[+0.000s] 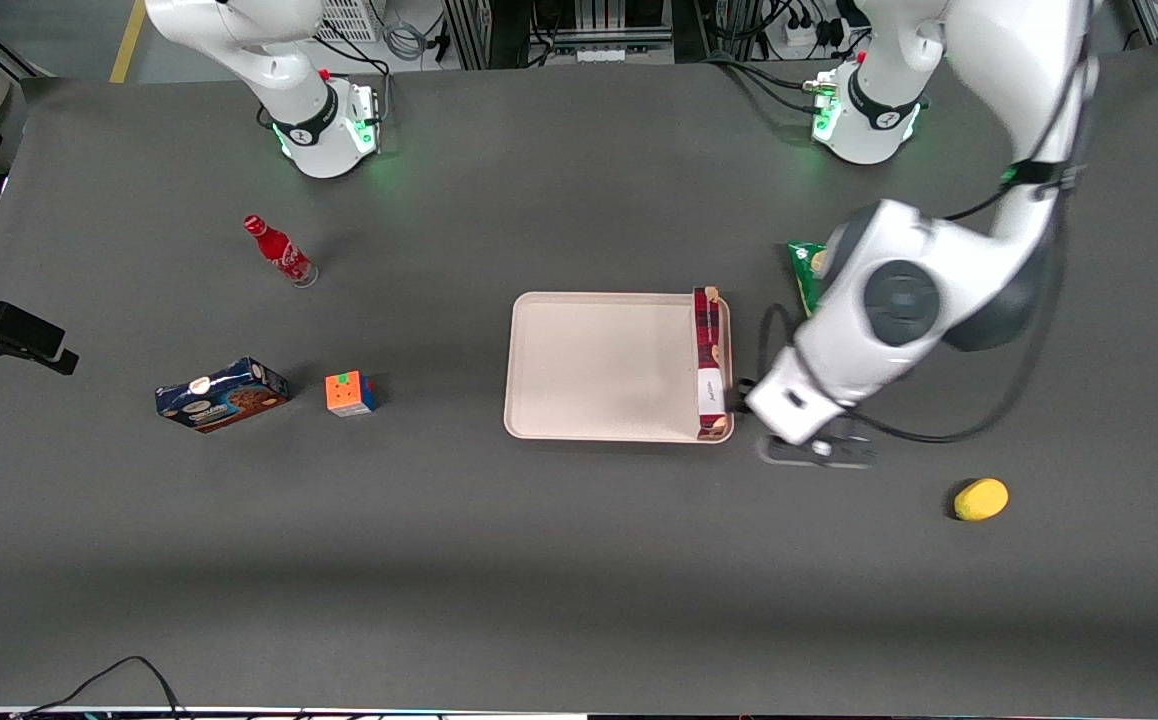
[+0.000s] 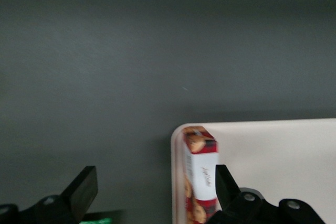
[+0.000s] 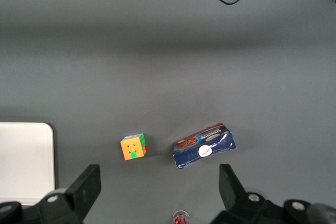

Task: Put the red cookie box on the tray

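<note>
The red cookie box (image 1: 708,362) lies flat in the pale tray (image 1: 599,365), along the tray's rim toward the working arm's end. My left gripper (image 1: 745,390) hovers high just outside that rim, beside the box's nearer end. In the left wrist view the gripper (image 2: 155,187) is open wide. The box (image 2: 201,174) stands close to one finger (image 2: 226,184), and the other finger (image 2: 84,190) is far off over bare table. Nothing is gripped. The tray (image 2: 283,156) is bare beside the box.
A green snack bag (image 1: 805,272) lies partly under the arm, farther from the camera than the gripper. A yellow fruit (image 1: 981,499) sits nearer the camera. Toward the parked arm's end are a blue cookie box (image 1: 222,394), a colour cube (image 1: 350,393) and a red bottle (image 1: 280,251).
</note>
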Robot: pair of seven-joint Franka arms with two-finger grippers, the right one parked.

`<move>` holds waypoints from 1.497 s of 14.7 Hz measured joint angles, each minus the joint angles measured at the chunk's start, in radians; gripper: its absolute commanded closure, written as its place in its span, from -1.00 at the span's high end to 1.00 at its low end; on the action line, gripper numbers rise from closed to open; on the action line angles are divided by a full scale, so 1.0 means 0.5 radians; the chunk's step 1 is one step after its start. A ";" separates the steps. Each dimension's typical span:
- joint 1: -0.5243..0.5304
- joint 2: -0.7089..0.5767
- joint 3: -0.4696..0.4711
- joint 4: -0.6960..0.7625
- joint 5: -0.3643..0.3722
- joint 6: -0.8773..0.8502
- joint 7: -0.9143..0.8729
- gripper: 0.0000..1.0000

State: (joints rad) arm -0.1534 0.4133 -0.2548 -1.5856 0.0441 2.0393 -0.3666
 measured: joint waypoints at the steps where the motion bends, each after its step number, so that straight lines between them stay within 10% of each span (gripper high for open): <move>1: 0.021 -0.035 0.084 0.033 -0.030 -0.030 0.088 1.00; 12: 0.067 -0.332 0.756 0.573 -0.125 -0.973 0.856 1.00; 22: 0.063 -0.416 0.761 0.411 -0.125 -0.922 0.879 1.00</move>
State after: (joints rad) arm -0.1218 0.2054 0.1258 -1.3802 -0.0186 1.5783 0.0728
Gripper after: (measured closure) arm 0.000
